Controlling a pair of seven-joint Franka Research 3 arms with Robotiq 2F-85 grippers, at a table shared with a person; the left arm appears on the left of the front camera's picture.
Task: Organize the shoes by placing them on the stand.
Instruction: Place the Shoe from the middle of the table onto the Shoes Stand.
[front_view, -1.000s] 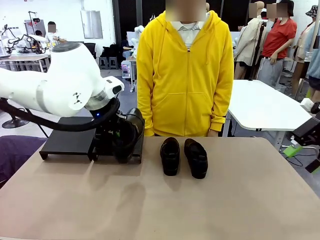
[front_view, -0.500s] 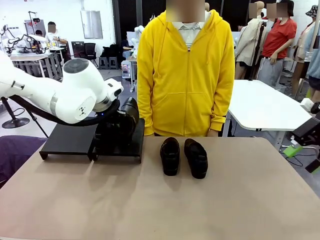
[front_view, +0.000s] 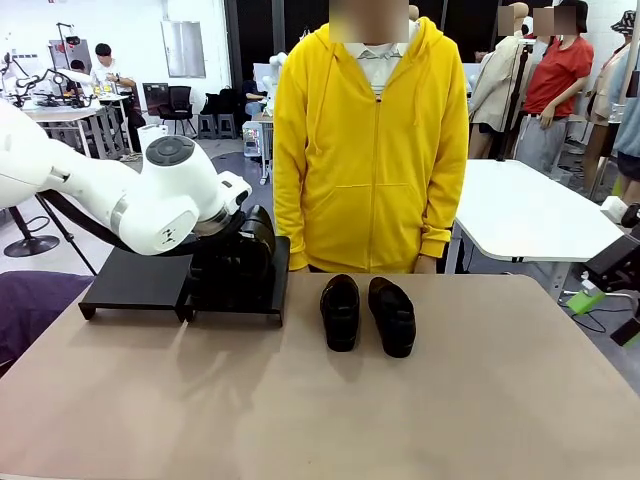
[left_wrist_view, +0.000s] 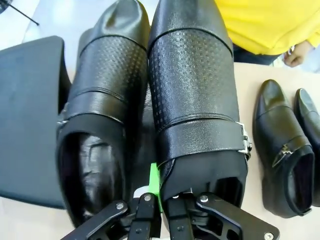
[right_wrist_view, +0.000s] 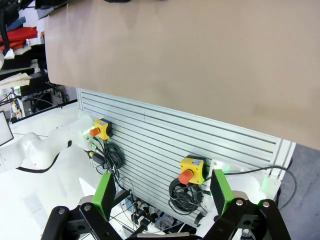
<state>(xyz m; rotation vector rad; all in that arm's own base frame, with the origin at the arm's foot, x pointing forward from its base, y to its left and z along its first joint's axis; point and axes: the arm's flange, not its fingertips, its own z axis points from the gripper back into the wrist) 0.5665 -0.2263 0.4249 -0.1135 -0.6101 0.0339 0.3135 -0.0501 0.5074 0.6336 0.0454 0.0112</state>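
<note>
Black glossy leather: two shoes lie side by side on the right panel of the stand (front_view: 135, 282), toes toward the person (front_view: 370, 150). The stand sits at the desk's (front_view: 320, 420) far left corner, and its left panel is bare.

The left gripper (left_wrist_view: 156, 189) is clenched on the heel-end rim of the held shoe (left_wrist_view: 192, 95), the one nearer the stand's right edge. Its green pad lies against the side wall, tight beside the second shoe (left_wrist_view: 107, 95). I cannot tell whether the sole is fully seated.

The remaining pair (front_view: 340, 312) stands at the middle of the desk's far edge, just right of the stand. The right gripper (right_wrist_view: 162, 194) hangs released beyond the desk's right edge, above table-top height, grasping nothing.

Step in hand, as I judge it: setting down shoe two of four.

The next move calls for letting go and backing out heelward, without dragging this shoe or nudging its neighbour. After that comes the pair, bound for the bare panel.
</note>
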